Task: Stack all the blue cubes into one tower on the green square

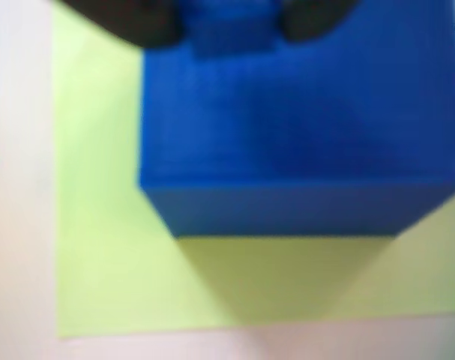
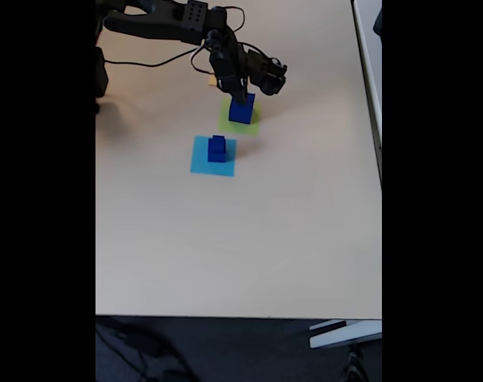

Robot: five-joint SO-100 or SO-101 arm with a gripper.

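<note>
In the wrist view a large blue cube [image 1: 287, 127] stands on the green square [image 1: 115, 270]. Above it, at the upper edge of that view, hangs a smaller blue cube [image 1: 231, 30], flanked closely by my dark fingers [image 1: 130, 19]. My gripper [image 1: 228, 22] appears shut on this small cube. The fixed view shows the gripper [image 2: 241, 94] pointing down onto the blue cube [image 2: 241, 111] on the green square [image 2: 228, 124]. Another blue cube [image 2: 217, 149] stands on the light-blue square [image 2: 201, 163], below and to the left.
The arm [image 2: 169, 20] reaches in from the upper left, with cables trailing behind it. A corner of an orange-yellow square [image 2: 212, 79] shows behind the gripper. The tan table [image 2: 265, 239] ends at its front edge [image 2: 241, 316] and right edge.
</note>
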